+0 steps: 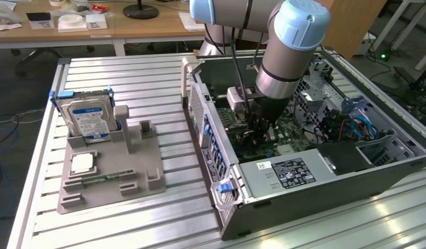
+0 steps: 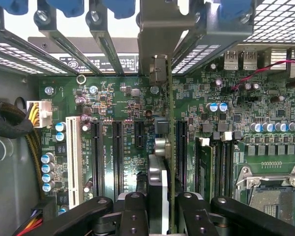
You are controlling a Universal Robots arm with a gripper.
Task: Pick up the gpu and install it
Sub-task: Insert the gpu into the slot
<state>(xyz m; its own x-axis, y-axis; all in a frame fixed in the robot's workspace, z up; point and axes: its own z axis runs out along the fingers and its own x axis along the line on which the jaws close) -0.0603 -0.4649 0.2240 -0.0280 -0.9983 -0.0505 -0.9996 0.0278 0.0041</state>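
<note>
Right, we are looking into the open computer case (image 1: 351, 192), which takes up the centre and the exterior view's right. The arm (image 1: 289, 57) drops into it from the upper middle of that frame. Its gripper (image 1: 260, 129) sits low inside, close over the motherboard (image 2: 113, 98).

Now the gpu (image 2: 161, 182): in the wrist view we see it edge-on, standing upright on its long edge over the board. It shows as a thin, flat, dark card, little more than a narrow green-black line. A silver block and a few small metal parts sit on one face. At its far end is the gray metal bracket (image 2: 160, 39), broad and plain, reaching up to the row of rear slot openings with their blue latches (image 2: 69, 6). The card runs parallel to the long black expansion slots (image 2: 117, 152), between a short one and a long one. Whether its lower edge is seated in a slot we cannot tell.

On to the jaws: they are partly closed, and the black fingers (image 2: 132, 216) stand one on each side of the card, pressed against it. So we call it a firm clasp on the gpu, with nothing else between them.

Over on the exterior view's left, a blue-labelled hard drive (image 1: 90, 116) stands upright in a gray holder (image 1: 129, 171) on the slatted metal table (image 1: 129, 78), well apart from the case.
</note>
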